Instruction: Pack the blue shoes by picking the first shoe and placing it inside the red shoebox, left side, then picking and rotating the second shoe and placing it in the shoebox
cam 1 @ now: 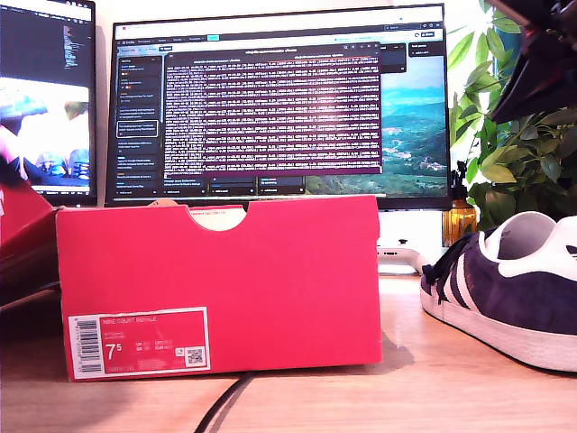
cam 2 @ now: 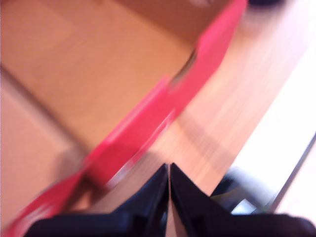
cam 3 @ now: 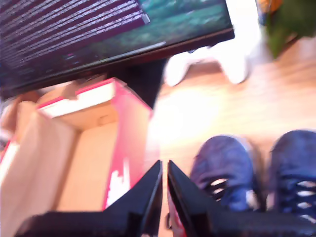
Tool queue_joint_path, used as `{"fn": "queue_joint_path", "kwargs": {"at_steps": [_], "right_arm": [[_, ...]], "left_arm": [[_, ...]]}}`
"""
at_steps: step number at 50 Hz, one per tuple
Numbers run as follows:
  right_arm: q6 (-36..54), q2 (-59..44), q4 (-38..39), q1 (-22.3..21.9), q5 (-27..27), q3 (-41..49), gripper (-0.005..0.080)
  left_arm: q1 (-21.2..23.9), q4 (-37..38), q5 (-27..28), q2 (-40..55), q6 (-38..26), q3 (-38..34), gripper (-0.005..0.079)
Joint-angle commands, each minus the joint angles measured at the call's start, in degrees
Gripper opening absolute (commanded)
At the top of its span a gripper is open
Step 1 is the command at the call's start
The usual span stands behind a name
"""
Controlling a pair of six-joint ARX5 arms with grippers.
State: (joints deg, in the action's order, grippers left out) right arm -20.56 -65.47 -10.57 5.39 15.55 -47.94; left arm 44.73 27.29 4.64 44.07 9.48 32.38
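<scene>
On the surface (cam 1: 451, 397) both blue shoes (cam 3: 224, 173) sit beside the red shoebox (cam 1: 270, 289), box looks empty, so nothing's packed yet; my first gripper (cam 2: 169, 190) and second gripper (cam 3: 164, 190) are both pinched together, holding nothing

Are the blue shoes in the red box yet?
Not yet. The red shoebox looks empty inside, and both blue shoes sit on the table beside it. My second gripper hangs shut above them, holding nothing. Both shoes are left to pack.
</scene>
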Motion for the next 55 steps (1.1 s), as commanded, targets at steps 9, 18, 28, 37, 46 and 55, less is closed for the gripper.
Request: {"fn": "queue_joint_path", "kwargs": {"at_steps": [9, 18, 28, 37, 46, 55], "right_arm": [[4.5, -0.1, 0.8, 0.2, -3.8, -1.4, 0.0000], [5.9, -0.3, 2.0, 0.2, -4.6, -1.4, 0.0000], [6.1, -0.4, 3.1, 0.2, -4.6, -1.4, 0.0000], [6.1, -0.4, 0.6, 0.2, -4.5, -1.5, 0.0000], [7.9, -0.4, -6.3, 0.6, -2.5, -1.7, 0.0000], [8.9, -0.4, -12.5, 3.0, -1.8, -1.7, 0.0001]], "left_arm": [[9.5, -4.8, -19.2, -1.5, 26.0, -0.6, -0.0019], [16.4, 3.6, -30.7, -1.0, 38.6, -0.7, -0.0019], [19.6, 9.0, -41.2, 2.3, 47.3, -1.1, -0.0019], [19.6, 8.2, -43.1, 6.3, 49.7, -3.0, -0.0020], [19.6, 4.6, -43.7, 8.6, 49.7, -5.4, -0.0020], [19.4, -1.1, -45.3, 8.9, 49.1, -9.2, -0.0020]]}}
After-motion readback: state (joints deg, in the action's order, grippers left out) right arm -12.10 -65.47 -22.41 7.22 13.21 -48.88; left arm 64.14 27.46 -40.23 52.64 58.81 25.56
